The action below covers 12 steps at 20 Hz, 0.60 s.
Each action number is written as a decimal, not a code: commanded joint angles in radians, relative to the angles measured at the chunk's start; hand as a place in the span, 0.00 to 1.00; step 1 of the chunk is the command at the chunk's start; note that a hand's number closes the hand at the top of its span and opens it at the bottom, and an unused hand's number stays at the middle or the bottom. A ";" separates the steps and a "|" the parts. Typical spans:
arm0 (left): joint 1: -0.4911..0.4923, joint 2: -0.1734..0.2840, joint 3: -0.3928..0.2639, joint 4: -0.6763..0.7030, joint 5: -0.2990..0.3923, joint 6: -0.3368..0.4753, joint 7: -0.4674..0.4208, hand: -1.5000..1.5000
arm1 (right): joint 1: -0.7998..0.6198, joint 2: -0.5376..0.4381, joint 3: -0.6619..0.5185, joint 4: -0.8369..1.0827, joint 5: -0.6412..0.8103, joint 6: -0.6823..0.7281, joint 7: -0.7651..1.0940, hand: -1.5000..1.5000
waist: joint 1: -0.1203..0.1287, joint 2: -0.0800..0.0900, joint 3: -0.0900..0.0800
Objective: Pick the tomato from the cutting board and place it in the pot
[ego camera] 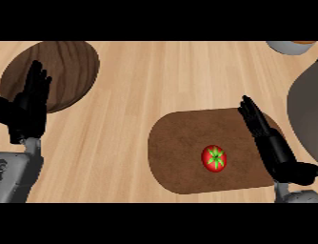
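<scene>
While the tomato point(214, 158) lies on the cutting board point(183, 147), neither hand has hold of it. It is red with a green star-shaped stem mark on top, and it sits about midway between the board's left and right sides, a little below the board's middle. The cutting board is a dark brown slab with rounded corners, lying on the light wooden worktop point(154, 76) toward the near edge, right of centre.

Just to the right of the tomato, the right hand point(278, 152) stands over the board's right edge, its black fingers straight and held together, pointing away toward the far side of the worktop. The hand does not touch the tomato; a strip of board shows between them.

At the worktop's right edge stands the pot point(313, 114), grey and only partly in view, close beside the board's right end. A small grey bowl-like thing point(288, 46) shows at the far right corner, cut off by the view.

Near the left edge, the left hand point(24, 107) rests open with fingers straight and upward, partly over a dark wooden round board point(67, 66) that lies at the far left corner.
</scene>
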<state>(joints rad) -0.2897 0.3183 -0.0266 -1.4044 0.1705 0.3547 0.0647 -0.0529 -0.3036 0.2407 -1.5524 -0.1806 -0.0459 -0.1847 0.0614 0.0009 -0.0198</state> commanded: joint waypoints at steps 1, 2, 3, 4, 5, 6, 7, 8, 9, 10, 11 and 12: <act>0.018 0.019 0.045 -0.006 0.017 -0.029 -0.017 0.50 | -0.125 0.014 0.013 0.089 0.015 0.080 -0.018 1.00 | -0.048 0.001 0.020; 0.009 0.008 0.002 -0.055 -0.006 -0.004 0.023 0.50 | -0.202 -0.047 -0.037 0.121 -0.056 0.186 -0.033 1.00 | -0.033 0.001 0.021; -0.003 0.036 0.007 -0.064 0.023 -0.052 0.045 0.50 | -0.298 -0.049 -0.024 0.118 -0.069 0.218 0.012 1.00 | -0.004 0.004 0.021; -0.004 0.020 -0.019 -0.075 0.001 -0.045 0.021 0.50 | -0.340 -0.041 -0.020 0.200 -0.068 0.262 -0.049 1.00 | 0.016 0.011 0.023; -0.021 0.014 -0.023 -0.074 0.013 -0.060 0.022 0.50 | -0.381 -0.081 -0.055 0.179 -0.130 0.346 -0.056 1.00 | 0.006 0.011 0.023; -0.048 0.009 -0.024 -0.068 0.019 -0.067 0.021 0.50 | -0.442 -0.080 -0.049 0.210 -0.137 0.386 -0.064 1.00 | 0.028 0.020 0.023; -0.010 -0.002 -0.039 -0.046 0.015 -0.065 0.029 0.50 | -0.438 -0.279 0.027 0.049 0.219 0.268 -0.134 1.00 | 0.025 -0.029 -0.001; -0.030 -0.008 -0.051 -0.061 0.038 -0.095 0.045 0.50 | -0.424 -0.257 0.028 0.185 0.243 0.260 -0.176 1.00 | 0.020 0.018 0.020; -0.030 0.015 -0.037 -0.099 0.057 -0.109 0.095 0.50 | -0.498 -0.137 -0.023 0.387 0.158 0.259 -0.243 0.00 | 0.021 0.018 0.023; -0.027 0.014 -0.028 -0.100 0.056 -0.107 0.081 0.50 | -0.455 -0.111 -0.022 0.460 0.143 0.295 -0.384 0.00 | 0.008 0.019 0.024; -0.003 0.005 -0.028 -0.078 0.045 -0.103 0.046 0.50 | -0.517 -0.113 -0.052 0.517 0.107 0.342 -0.417 0.00 | 0.005 0.019 0.023; 0.005 -0.023 -0.050 -0.103 0.038 -0.079 0.065 0.50 | -0.507 -0.098 -0.045 0.541 0.107 0.364 -0.489 0.00 | 0.001 0.017 0.023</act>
<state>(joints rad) -0.3024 0.3199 -0.0583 -1.4831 0.2062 0.2730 0.1168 -0.4894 -0.4235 0.2144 -1.1939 -0.0845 0.2481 -0.4713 0.0698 0.0135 0.0002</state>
